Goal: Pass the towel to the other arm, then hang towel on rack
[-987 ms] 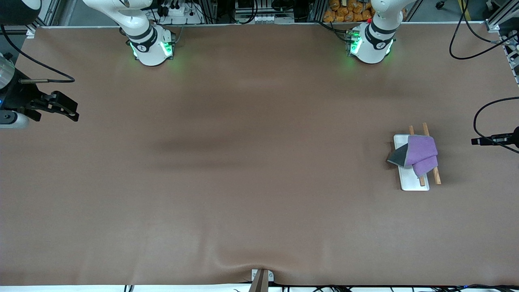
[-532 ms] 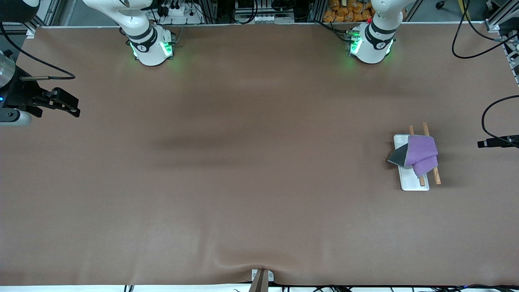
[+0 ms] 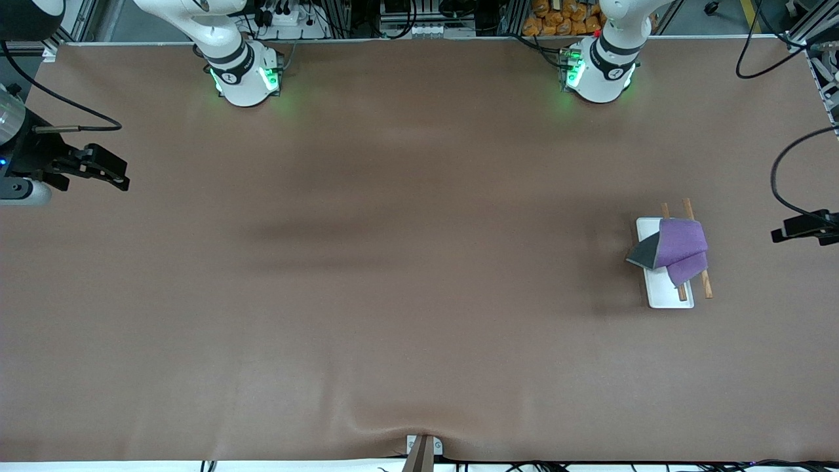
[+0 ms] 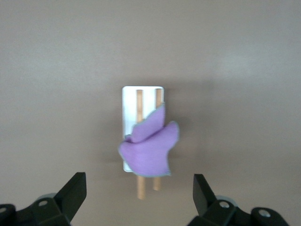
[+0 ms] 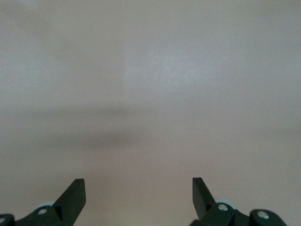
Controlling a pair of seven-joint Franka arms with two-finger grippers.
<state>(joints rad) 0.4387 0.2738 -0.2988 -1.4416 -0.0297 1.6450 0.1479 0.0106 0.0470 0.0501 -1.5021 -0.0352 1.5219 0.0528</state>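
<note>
The purple towel [image 3: 682, 246] with a grey corner folded out lies draped across the rack's two wooden rods [image 3: 704, 285], over the white base plate [image 3: 663, 296], toward the left arm's end of the table. In the left wrist view the towel [image 4: 149, 149] covers the middle of the rack [image 4: 129, 96]. My left gripper [image 3: 790, 233] hangs over the table's edge beside the rack, apart from it, open and empty [image 4: 139, 181]. My right gripper [image 3: 108, 174] waits open and empty over the right arm's end of the table [image 5: 138, 183].
Brown cloth covers the table [image 3: 406, 262]. Both arm bases [image 3: 246, 75] [image 3: 600, 69] stand along its back edge. A small metal bracket [image 3: 423, 449] sits at the front edge. Black cables [image 3: 780, 177] hang near the left gripper.
The left gripper has drawn back from the rack toward the table's edge. The right gripper shifted slightly. The towel stays on the rods.
</note>
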